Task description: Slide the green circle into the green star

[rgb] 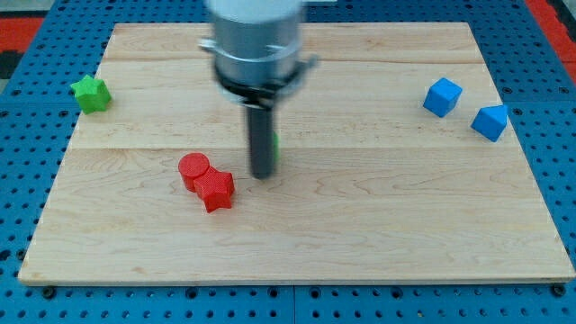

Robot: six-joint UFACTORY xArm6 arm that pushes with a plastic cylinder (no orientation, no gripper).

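The green star sits at the board's left edge, near the view's top left. The green circle is almost wholly hidden behind my rod; only a thin green sliver shows at the rod's right side. My tip rests on the board near the middle, directly in front of the green circle and to the right of the red blocks.
A red circle and a red star touch each other just left of my tip. A blue cube and another blue block sit at the view's right. The wooden board lies on a blue pegboard.
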